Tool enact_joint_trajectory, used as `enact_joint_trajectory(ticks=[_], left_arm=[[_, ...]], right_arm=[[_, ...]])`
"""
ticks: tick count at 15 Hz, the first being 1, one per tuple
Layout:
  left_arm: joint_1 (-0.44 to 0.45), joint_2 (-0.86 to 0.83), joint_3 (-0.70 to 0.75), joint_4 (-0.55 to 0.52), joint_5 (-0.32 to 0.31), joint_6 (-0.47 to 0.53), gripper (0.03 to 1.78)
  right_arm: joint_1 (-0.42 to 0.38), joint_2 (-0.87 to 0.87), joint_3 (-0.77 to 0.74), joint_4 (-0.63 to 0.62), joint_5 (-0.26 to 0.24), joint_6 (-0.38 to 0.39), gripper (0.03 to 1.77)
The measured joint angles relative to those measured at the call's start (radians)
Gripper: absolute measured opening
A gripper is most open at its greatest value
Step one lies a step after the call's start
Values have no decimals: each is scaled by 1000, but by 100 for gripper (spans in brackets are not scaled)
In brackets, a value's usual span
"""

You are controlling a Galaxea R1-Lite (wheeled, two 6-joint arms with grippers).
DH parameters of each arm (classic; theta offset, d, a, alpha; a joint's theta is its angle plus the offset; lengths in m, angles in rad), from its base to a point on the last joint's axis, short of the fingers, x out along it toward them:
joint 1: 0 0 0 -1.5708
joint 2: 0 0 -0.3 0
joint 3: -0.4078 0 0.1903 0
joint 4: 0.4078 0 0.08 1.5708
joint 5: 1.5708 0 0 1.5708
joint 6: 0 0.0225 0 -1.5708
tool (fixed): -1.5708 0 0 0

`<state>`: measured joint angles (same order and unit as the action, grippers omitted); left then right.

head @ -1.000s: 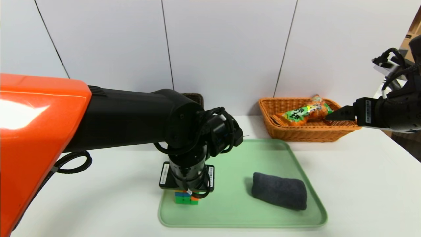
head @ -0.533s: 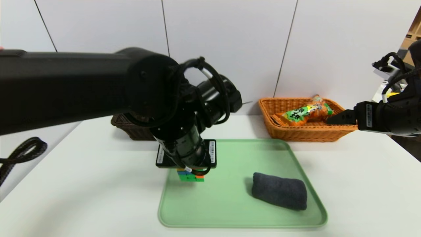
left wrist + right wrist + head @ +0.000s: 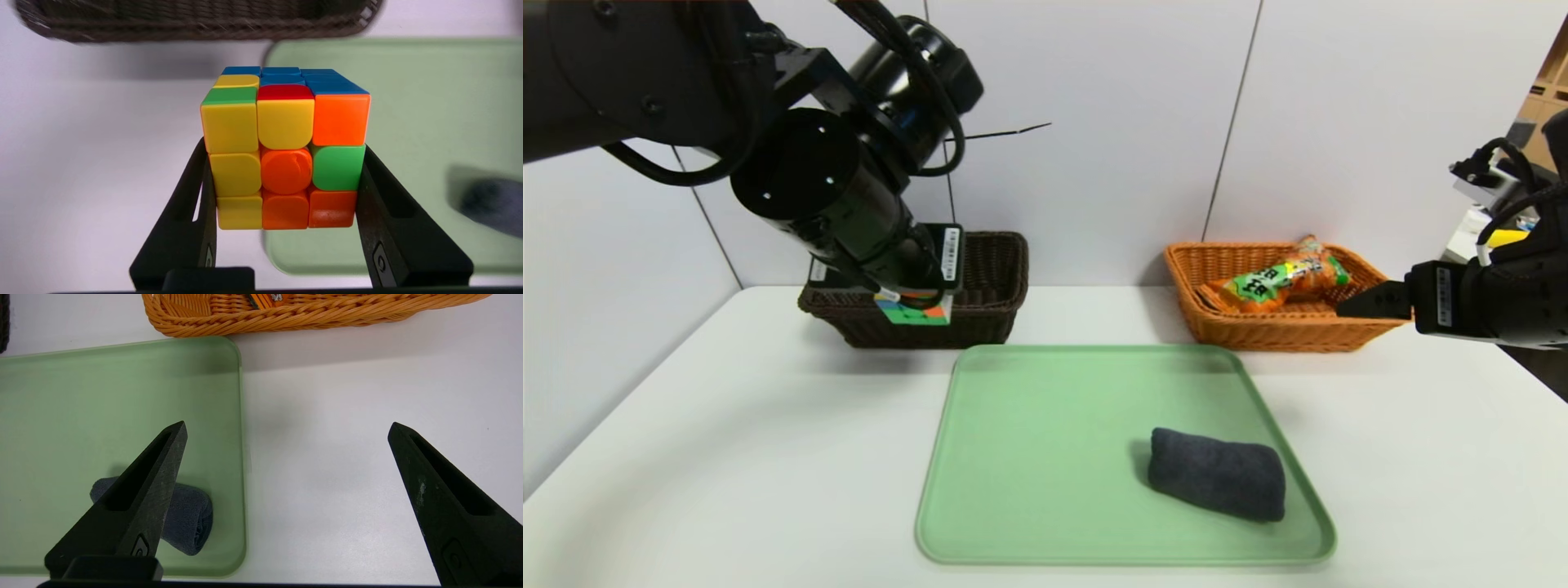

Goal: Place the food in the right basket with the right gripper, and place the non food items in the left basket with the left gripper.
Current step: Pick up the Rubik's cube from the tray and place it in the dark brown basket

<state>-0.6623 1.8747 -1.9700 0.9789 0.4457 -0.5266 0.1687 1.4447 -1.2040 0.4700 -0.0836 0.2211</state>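
1. Green tray (image 3: 1045, 449): lay before both baskets, presumably as the shared pick-up area, within either arm's reach.
2. Left basket, dark wicker (image 3: 980, 328): stood behind the tray, apparently to receive non-food.
3. Right basket, orange wicker (image 3: 1282, 336): held packaged snack food (image 3: 1262, 286), consistent with its role.
4. Right gripper (image 3: 288, 424): hung in front of the right basket, fingers spread wide with nothing between them; probably idle, the visible food being sorted.
5. Left gripper (image 3: 285, 143): was in front of the left basket, part-open around the cube, fingers pressed to opposite faces, likely for a steady carry.
6. Rolled dark towel (image 3: 1217, 475): lay on the tray, likely the next non-food item.
7. Puzzle cube (image 3: 286, 171): was off the tray, gripped, awaiting release once properly inside the rim.
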Motion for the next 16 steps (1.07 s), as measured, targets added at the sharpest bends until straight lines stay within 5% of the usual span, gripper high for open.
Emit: enact_joint_trajectory(ticks=[5,8,16], left_arm=[[172,19,-1,-283,52,326,94],[216,63,0,-470,43,435,94],[250,163,-1,-533,-1,436,94]], right_arm=[[9,-4,5,1,0,9,170],[10,-9,16,2,1,27,170],[7,-11,23,-3,9,27,170]])
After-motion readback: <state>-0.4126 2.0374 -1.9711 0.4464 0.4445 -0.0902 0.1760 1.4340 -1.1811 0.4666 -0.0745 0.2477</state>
